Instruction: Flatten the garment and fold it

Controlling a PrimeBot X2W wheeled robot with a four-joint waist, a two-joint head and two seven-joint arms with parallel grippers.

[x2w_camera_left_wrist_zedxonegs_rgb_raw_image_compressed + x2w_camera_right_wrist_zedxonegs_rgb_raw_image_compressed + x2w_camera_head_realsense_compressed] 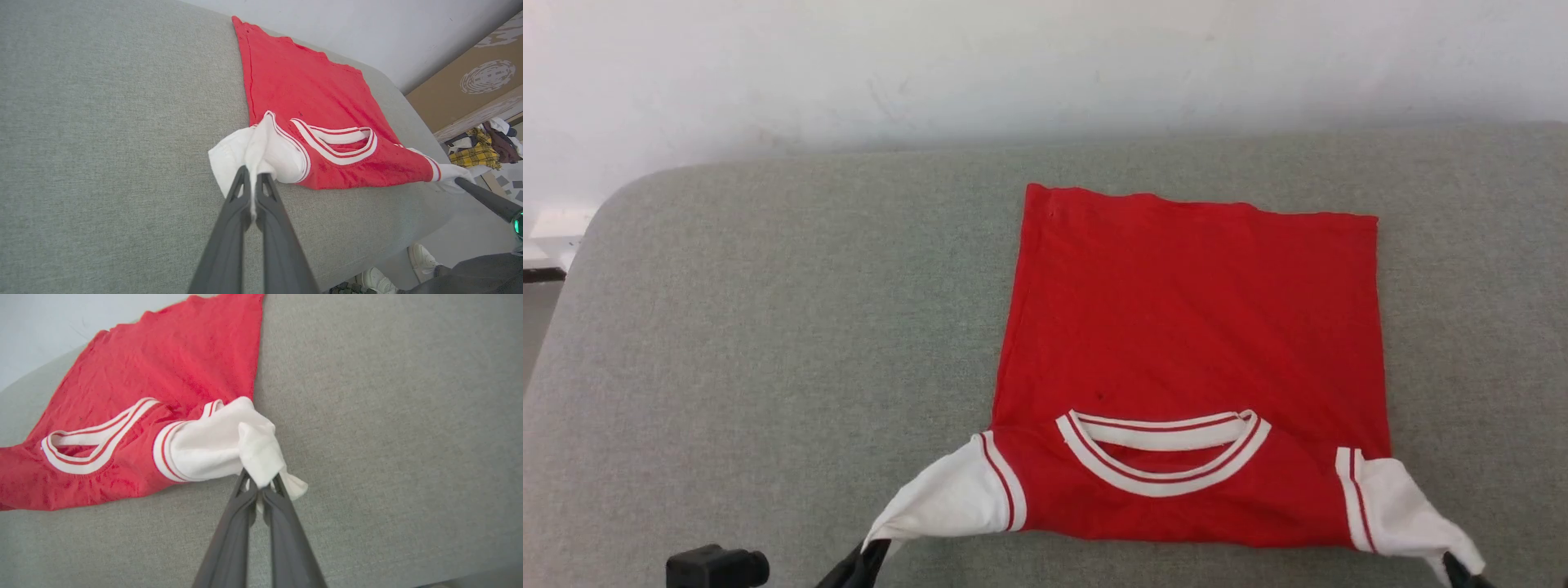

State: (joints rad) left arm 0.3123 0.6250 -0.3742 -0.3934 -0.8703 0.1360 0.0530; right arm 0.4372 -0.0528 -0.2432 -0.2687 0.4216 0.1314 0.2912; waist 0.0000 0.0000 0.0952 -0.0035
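The garment (1188,327) is a red T-shirt with white sleeves and a striped collar, lying on the grey cushion with its plain side up and its collar end toward me. The collar end is folded over the body. My left gripper (254,174) is shut on the white left sleeve (947,498), pulling it to a point at the lower left. My right gripper (261,485) is shut on the other white sleeve (1405,514), bunched at the lower right. In the head view, the left gripper (876,551) and right gripper (1454,562) peek in at the bottom edge.
The grey cushion (768,343) runs wide to the left, with a white wall behind it. A person's white shoes (421,257) stand on the floor past the cushion's edge, near a pile of clothes (486,145). A dark part of the robot (717,567) sits at the bottom left.
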